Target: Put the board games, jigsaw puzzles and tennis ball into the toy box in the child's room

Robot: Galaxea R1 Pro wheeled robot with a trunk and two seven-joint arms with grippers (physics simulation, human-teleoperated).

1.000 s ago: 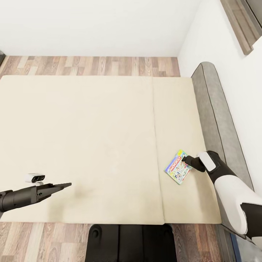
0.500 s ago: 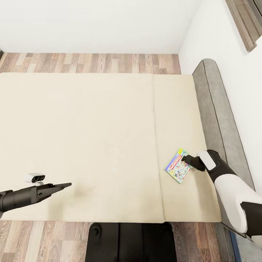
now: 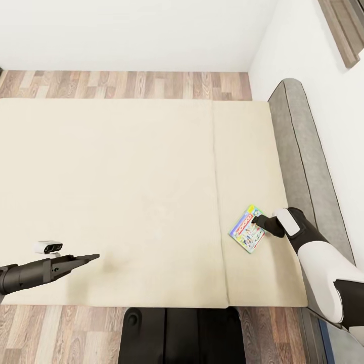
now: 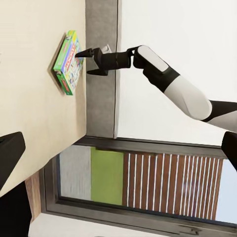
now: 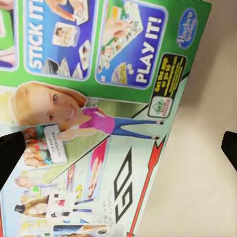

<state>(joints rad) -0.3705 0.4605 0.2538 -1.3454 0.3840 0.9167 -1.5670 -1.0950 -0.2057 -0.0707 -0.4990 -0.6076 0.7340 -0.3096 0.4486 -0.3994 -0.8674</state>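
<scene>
On the beige mattress of the bed [image 3: 126,192], near its right side and close to the grey headboard [image 3: 303,167], lies a board game [image 3: 247,229], a flat box with a colourful printed lid, turned at an angle to the mattress edges. From the head camera the right gripper [image 3: 259,221] reaches in from the headboard side, and its dark tip sits at the box's upper right corner, touching or nearly touching it. From the left wrist camera the same board game [image 4: 67,63] lies flat on the mattress with the right gripper [image 4: 85,53] just at its edge, the fingers pointed at the box and seemingly a little apart. The right wrist camera looks straight down on the board game [image 5: 98,118], with its green border, a cartoon girl and the words "PLAY IT!" in sight; the two dark fingertips [image 5: 11,150] stand wide apart at opposite edges of that picture, with the lid and bare mattress between them, clamped on nothing.

The left gripper [image 3: 93,257] hangs over the near left part of the mattress, well apart from the box. Its fingers come to one thin point from above, and I cannot tell whether they are together or apart. Wood-plank floor [image 3: 126,85] runs beyond the far edge of the bed, below a white wall [image 3: 141,30]
</scene>
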